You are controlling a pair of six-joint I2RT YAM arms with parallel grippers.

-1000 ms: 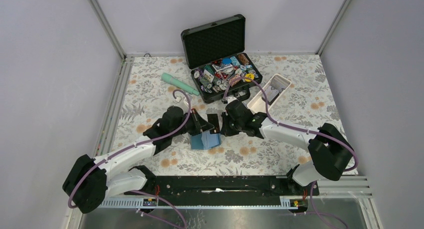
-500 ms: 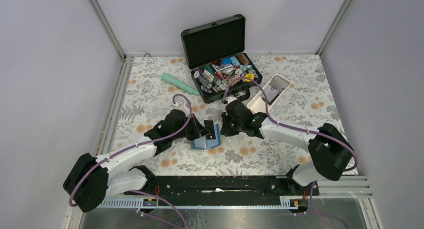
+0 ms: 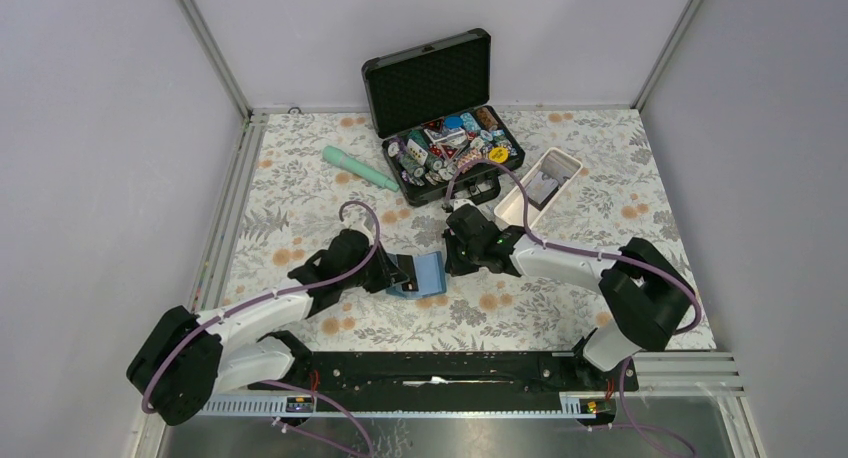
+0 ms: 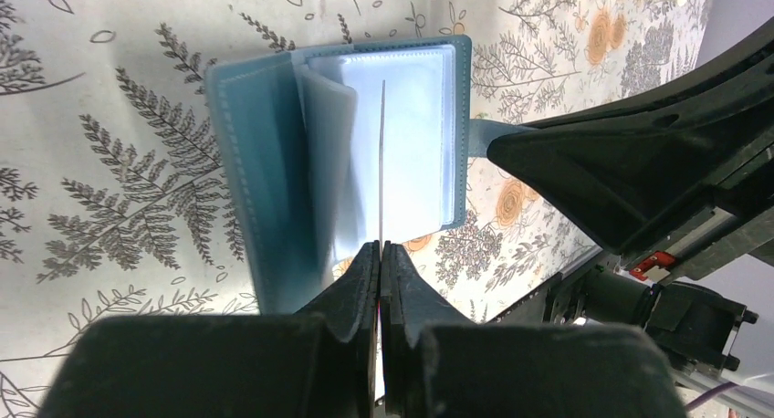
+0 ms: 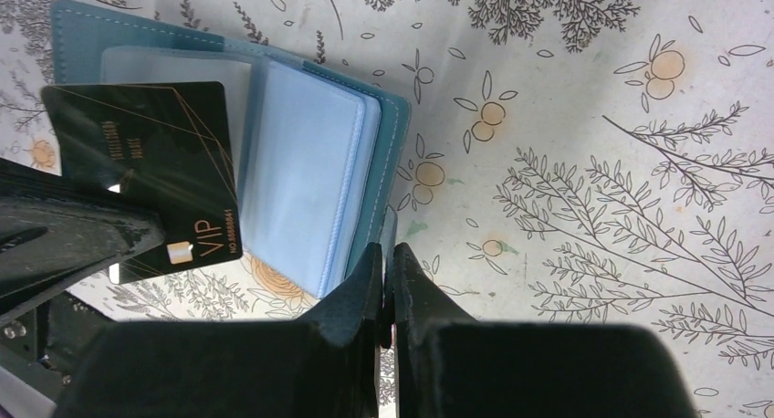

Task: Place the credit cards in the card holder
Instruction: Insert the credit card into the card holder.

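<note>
The left fingers (image 4: 369, 265) are pinching a dark card (image 5: 151, 167) by its near edge, pressing together on it with no gap showing. In the left wrist view the card is showing edge-on as a thin line, reaching out over the open holder (image 4: 260, 153) and its pale blue sleeves (image 4: 415, 135). Whether its far edge is sitting inside a sleeve, I cannot tell. In the right wrist view the card's face is showing thin gold lines and the letters VIP, and it is covering part of one half of the holder.

The holder is lying open on the flowered counter (image 3: 300, 193), between the two arms, its teal cover facing down. The right fingers (image 5: 372, 267) are squeezing together on the teal tab at the holder's side edge, opposite the left fingers.

At the far side of the counter a black case (image 3: 428, 78) is standing open, holding poker chips (image 3: 455, 143). A white tray (image 3: 508, 206) is lying just beside it on the right, and a green tube (image 3: 360, 168) is lying on its left.
</note>
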